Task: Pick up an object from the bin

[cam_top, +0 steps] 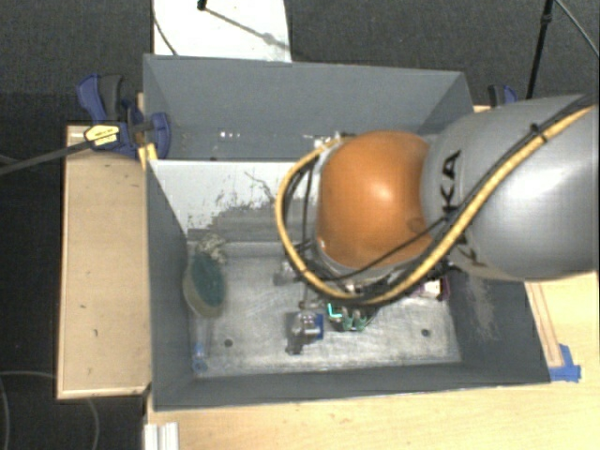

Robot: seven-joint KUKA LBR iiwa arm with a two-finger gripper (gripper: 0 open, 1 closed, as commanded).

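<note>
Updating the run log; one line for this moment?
tool: low at bin middle | nearest: small blue piece | green oval pad: left, apart

The bin [309, 111] is sitting in the middle. A pad [204, 284] is lying on its floor by the left wall. A small tube [200, 354] is lying in front of the pad, in the near left corner. The arm [506, 195] is hanging over the middle from the right side. A few small bits [309, 324] are lying under it, right of the pad.
</note>
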